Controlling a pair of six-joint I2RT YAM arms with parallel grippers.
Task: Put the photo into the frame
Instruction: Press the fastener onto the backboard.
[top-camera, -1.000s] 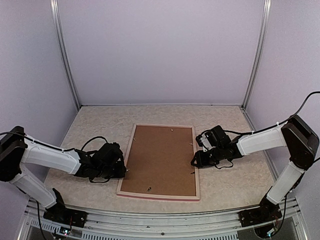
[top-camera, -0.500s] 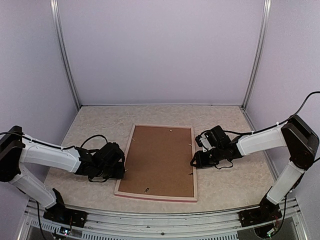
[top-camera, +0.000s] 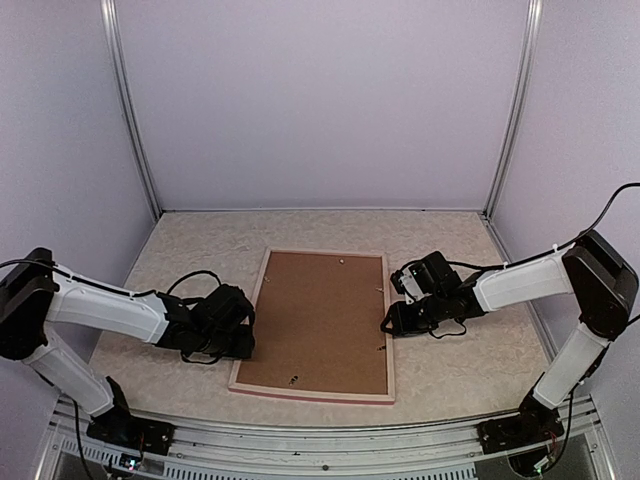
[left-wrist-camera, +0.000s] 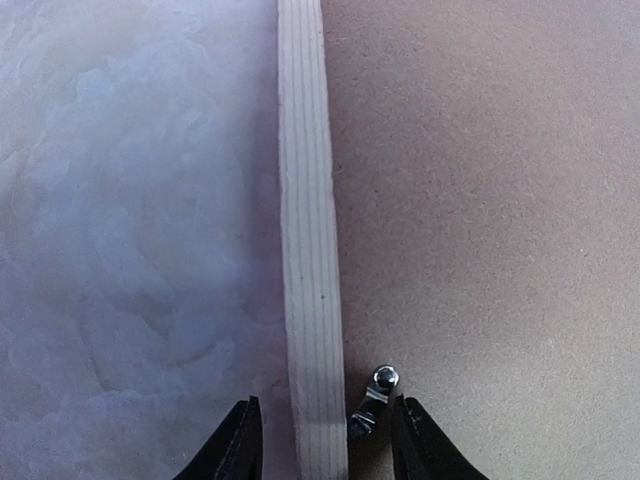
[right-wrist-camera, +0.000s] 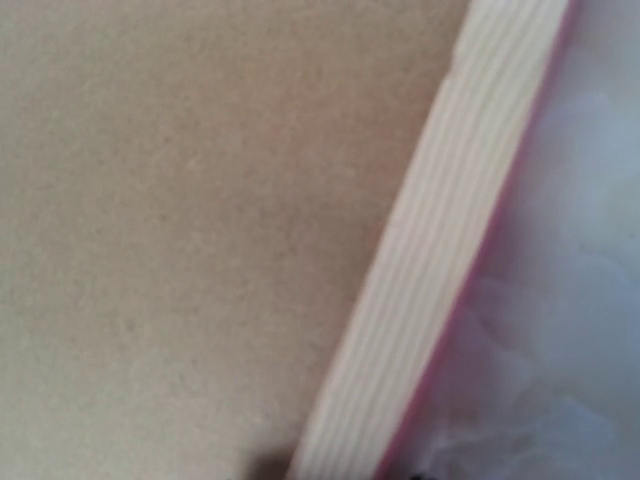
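Observation:
The frame (top-camera: 250, 325) lies face down on the table, its pale wood back up, with the brown backing board (top-camera: 320, 320) set inside it. The photo is hidden. My left gripper (top-camera: 246, 345) is open at the frame's left rail. In the left wrist view the left gripper (left-wrist-camera: 325, 455) straddles the rail (left-wrist-camera: 310, 250) and a small metal turn clip (left-wrist-camera: 375, 400). My right gripper (top-camera: 388, 326) is low at the right rail. The right wrist view shows that rail (right-wrist-camera: 450, 250), its pink edge and the board (right-wrist-camera: 200, 200), but not the fingertips.
The mottled beige table (top-camera: 200, 250) is walled by pale panels at the back and sides. Small metal clips sit along the frame's inner edge, such as one near the front (top-camera: 293, 379). Black cables trail behind both wrists.
The frame's near end has slid a little to the left and then stayed put. My left gripper has edged slightly right toward the left rail. The right gripper has hardly moved.

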